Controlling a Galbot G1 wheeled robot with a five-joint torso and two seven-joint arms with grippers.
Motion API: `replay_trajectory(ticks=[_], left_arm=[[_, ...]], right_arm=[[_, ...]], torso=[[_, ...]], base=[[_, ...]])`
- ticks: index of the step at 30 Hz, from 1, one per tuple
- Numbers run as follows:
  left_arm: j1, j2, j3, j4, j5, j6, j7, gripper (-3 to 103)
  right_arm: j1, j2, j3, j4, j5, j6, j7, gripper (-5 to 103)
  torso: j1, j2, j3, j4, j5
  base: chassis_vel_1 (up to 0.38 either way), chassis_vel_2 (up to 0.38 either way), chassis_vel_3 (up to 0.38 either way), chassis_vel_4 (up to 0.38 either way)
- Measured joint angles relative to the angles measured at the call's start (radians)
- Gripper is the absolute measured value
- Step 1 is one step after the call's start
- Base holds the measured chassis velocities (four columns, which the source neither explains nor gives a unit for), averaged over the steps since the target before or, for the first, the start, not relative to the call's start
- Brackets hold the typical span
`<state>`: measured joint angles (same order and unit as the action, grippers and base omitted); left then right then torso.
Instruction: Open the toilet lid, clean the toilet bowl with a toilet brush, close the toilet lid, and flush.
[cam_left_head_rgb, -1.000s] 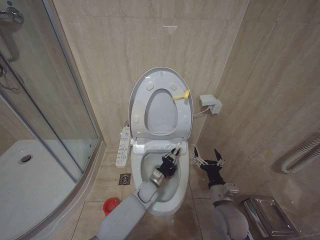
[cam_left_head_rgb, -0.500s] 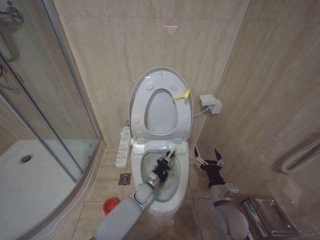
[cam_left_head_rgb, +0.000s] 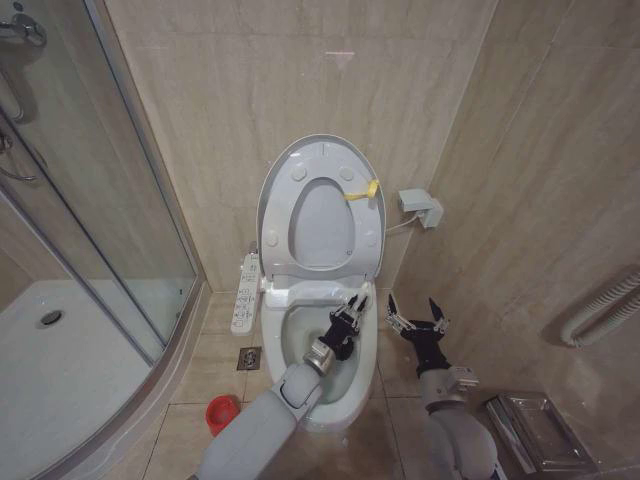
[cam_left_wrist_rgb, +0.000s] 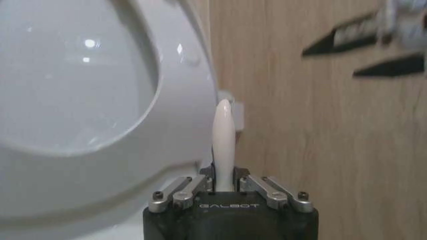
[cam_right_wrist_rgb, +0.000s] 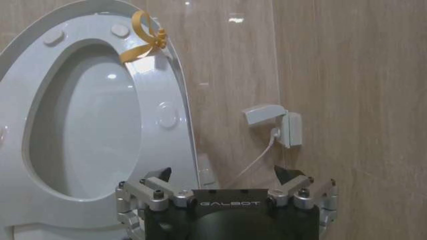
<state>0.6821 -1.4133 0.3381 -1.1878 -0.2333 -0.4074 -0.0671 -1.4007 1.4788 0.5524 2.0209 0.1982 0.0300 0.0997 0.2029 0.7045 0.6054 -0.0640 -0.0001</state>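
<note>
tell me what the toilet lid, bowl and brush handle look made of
The toilet lid: glossy white plastic, probably, with moulded bumpers. The toilet bowl: glazed ceramic by its sheen, likely. The toilet brush handle, held in the left gripper: smooth white plastic, apparently.

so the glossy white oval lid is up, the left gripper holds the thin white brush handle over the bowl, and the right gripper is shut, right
Not quite: the right gripper is open, fingers spread, as the head view shows, beside the white ceramic bowl. The glossy white oval lid is up, and the left gripper holds the thin white brush handle.

Tiled floor (cam_left_head_rgb: 200, 355): toilet bowl (cam_left_head_rgb: 362, 390), red holder cup (cam_left_head_rgb: 221, 412), drain (cam_left_head_rgb: 250, 358).
</note>
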Motion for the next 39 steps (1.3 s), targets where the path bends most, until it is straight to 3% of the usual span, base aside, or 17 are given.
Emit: replay_trajectory(ticks=[7,17,27,39], left_arm=[[-0.052,0.004,-0.065,0.124,0.012,-0.037,0.009,18],[0.012,0.011,-0.028,-0.035,0.002,-0.001,0.004,18],[0.017,0.021,-0.053,0.103,0.031,-0.041,0.005,18],[0.008,0.002,-0.035,0.042,0.018,-0.017,0.000,18]], right_arm=[[0.000,0.000,0.000,0.000,0.000,0.000,0.000,100],[0.000,0.000,0.000,0.000,0.000,0.000,0.000,100],[0.000,0.000,0.000,0.000,0.000,0.000,0.000,100],[0.000,0.000,0.000,0.000,0.000,0.000,0.000,100]], torso=[[0.000,0.000,0.000,0.0003,0.0002],[0.000,0.000,0.000,-0.0002,0.0000],[0.000,0.000,0.000,0.0007,0.0003],[0.000,0.000,0.000,-0.0003,0.0001]], base=[[0.000,0.000,0.000,0.000],[0.000,0.000,0.000,0.000],[0.000,0.000,0.000,0.000],[0.000,0.000,0.000,0.000]])
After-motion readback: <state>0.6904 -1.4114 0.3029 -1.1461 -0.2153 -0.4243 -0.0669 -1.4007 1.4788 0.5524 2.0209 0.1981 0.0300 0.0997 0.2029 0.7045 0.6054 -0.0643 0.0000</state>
